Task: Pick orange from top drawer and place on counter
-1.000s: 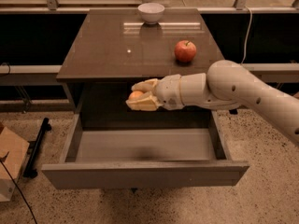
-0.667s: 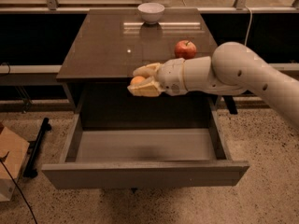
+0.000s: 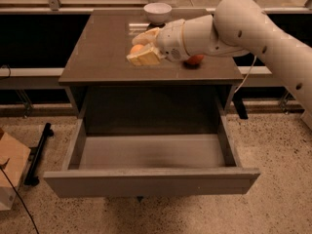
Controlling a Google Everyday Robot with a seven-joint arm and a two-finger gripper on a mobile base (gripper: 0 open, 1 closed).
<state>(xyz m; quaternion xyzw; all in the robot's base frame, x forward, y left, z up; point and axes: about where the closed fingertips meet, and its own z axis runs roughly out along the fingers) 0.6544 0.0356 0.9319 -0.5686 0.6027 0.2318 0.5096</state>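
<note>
Over one dark counter, one orange is pinched by the jaws of the gripper, near one bowl and one apple.

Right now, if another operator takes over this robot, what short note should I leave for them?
Gripper: shut on the orange, over the counter, left of the apple.
Drawer: open.
Done: the orange is out of the drawer.
Left: lower it onto the counter, open the gripper, pull the arm back. The orange does not touch the counter yet.
</note>
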